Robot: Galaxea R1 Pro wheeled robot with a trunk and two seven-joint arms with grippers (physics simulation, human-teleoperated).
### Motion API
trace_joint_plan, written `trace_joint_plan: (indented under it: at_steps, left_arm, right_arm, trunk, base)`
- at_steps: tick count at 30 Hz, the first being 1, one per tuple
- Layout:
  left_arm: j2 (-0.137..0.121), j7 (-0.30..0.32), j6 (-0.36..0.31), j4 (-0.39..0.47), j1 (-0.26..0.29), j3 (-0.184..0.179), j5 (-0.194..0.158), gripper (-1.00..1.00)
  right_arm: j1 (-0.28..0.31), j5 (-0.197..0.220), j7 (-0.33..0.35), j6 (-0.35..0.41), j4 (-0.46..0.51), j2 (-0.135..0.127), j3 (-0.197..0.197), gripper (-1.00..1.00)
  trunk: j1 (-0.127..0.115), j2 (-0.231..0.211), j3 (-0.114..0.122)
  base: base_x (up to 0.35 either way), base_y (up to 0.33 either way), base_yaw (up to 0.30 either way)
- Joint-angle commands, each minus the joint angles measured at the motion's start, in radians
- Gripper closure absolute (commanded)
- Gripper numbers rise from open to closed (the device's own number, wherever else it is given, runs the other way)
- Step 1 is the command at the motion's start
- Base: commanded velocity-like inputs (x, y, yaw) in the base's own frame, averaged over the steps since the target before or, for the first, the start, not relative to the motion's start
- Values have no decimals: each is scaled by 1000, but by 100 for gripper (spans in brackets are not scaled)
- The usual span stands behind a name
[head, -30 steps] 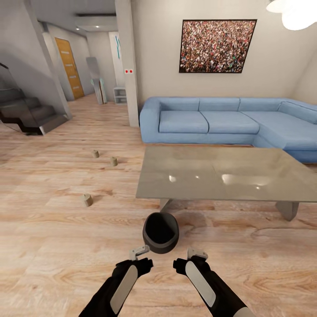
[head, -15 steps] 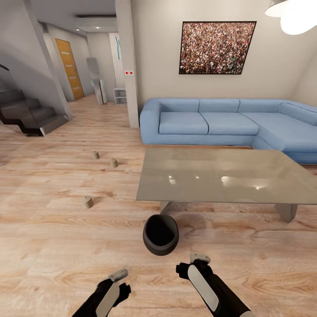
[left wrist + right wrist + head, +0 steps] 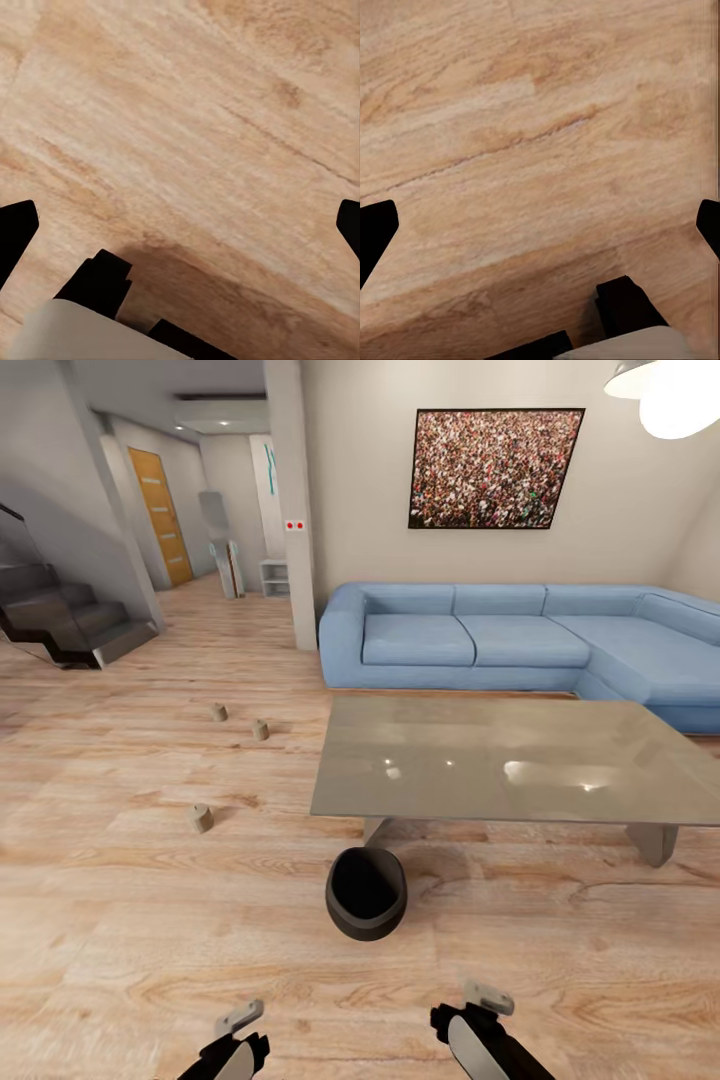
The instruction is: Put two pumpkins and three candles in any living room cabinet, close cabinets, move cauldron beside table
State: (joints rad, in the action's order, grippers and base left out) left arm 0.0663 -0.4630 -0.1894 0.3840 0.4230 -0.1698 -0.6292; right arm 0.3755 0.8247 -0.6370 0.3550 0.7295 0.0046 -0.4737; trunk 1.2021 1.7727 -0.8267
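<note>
cauldron (image 3: 366,893) stands ahead between both wide-open, empty end effectors (image 3: 180,217) (image 3: 540,217)

Ahead of me the cauldron (image 3: 366,893) stands on the wooden floor (image 3: 150,920) just before the near edge of the glass coffee table (image 3: 500,760), whose top and leg (image 3: 375,830) block any reach past the pot. To the cauldron's left lies bare plank out to three candles (image 3: 201,818) set well apart, and bare floor lies to its right below the table's near edge.
</note>
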Motion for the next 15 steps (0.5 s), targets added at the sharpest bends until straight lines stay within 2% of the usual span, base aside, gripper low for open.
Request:
trace_joint_plan:
  at_steps: [1, 7, 15]
  left_arm:
    - [0, -8, -2, 1, 0, -9, -6, -100]
    - [-4, -8, 0, -5, 0, -10, -8, -100]
    - [-5, -8, 4, -6, 0, -10, -6, -100]
  right_arm:
    - [1, 4, -7, -6, -6, 1, -3, -100]
    - [0, 2, -7, -69, -30, 3, -4, -100]
    - [0, -1, -7, -79, -64, 11, -5, -100]
  trunk:
    - [0, 0, -1]
    - [0, 0, -1]
    - [0, 0, -1]
  base:
    - [0, 0, 190]
    - [-4, 0, 260]
    - [-93, 0, 292]
